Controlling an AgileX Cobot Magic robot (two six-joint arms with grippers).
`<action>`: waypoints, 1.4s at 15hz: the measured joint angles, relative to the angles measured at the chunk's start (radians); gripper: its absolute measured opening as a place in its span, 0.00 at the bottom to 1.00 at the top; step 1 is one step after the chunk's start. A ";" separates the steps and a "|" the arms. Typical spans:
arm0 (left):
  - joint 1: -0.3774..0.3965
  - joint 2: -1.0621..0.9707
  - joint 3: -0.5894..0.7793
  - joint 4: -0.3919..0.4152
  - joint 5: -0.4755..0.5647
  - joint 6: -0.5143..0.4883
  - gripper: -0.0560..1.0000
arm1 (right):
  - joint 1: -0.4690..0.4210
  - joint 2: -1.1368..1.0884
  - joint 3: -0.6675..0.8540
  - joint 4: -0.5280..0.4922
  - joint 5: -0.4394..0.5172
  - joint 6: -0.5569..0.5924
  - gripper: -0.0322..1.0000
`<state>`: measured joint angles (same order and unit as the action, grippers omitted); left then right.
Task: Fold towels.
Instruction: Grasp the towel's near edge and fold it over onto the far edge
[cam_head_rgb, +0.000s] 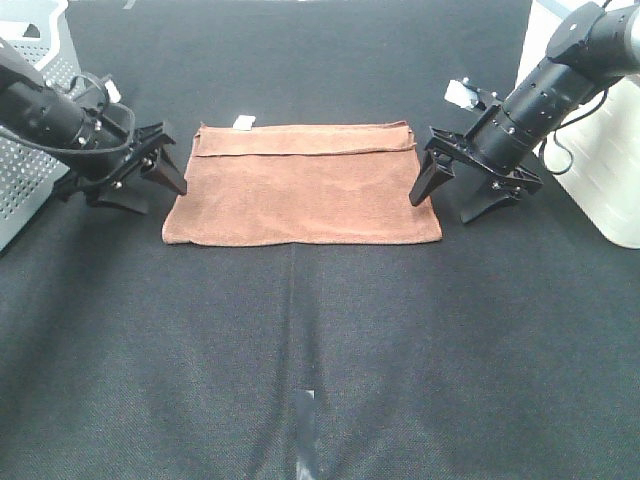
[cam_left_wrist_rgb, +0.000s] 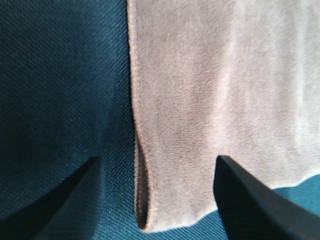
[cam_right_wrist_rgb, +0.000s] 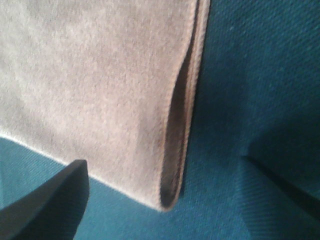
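Observation:
The brown towel (cam_head_rgb: 300, 190) lies flat on the black cloth, folded once, with the upper layer's hem short of the far edge and a small white tag (cam_head_rgb: 243, 122) at the far edge. My left gripper (cam_head_rgb: 160, 198) is open and empty just off the towel's left edge. In the left wrist view the gripper (cam_left_wrist_rgb: 157, 200) straddles the doubled edge of the towel (cam_left_wrist_rgb: 225, 90) near its front corner. My right gripper (cam_head_rgb: 442, 209) is open and empty at the towel's right edge. In the right wrist view the gripper (cam_right_wrist_rgb: 165, 200) straddles the towel's (cam_right_wrist_rgb: 100, 90) folded corner.
A white perforated basket (cam_head_rgb: 30, 150) stands at the far left behind my left arm. A white container (cam_head_rgb: 600, 170) stands at the far right by my right arm. The black cloth (cam_head_rgb: 320, 350) stretches out in front of the towel, with a pale streak (cam_head_rgb: 305, 430) near the front edge.

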<state>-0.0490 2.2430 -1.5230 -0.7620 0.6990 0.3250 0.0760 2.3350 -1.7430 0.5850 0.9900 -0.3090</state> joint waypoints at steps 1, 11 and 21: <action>-0.006 0.016 0.000 0.000 0.000 0.000 0.63 | 0.000 0.000 0.000 0.000 -0.008 0.000 0.76; -0.082 0.064 -0.016 -0.060 -0.042 -0.011 0.63 | 0.029 0.048 0.000 0.095 -0.020 -0.051 0.50; -0.032 0.008 -0.007 0.058 0.101 -0.011 0.07 | 0.035 0.031 0.008 0.092 0.038 -0.016 0.03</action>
<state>-0.0810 2.2510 -1.5300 -0.7040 0.8000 0.3140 0.1110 2.3660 -1.7350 0.6770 1.0280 -0.3250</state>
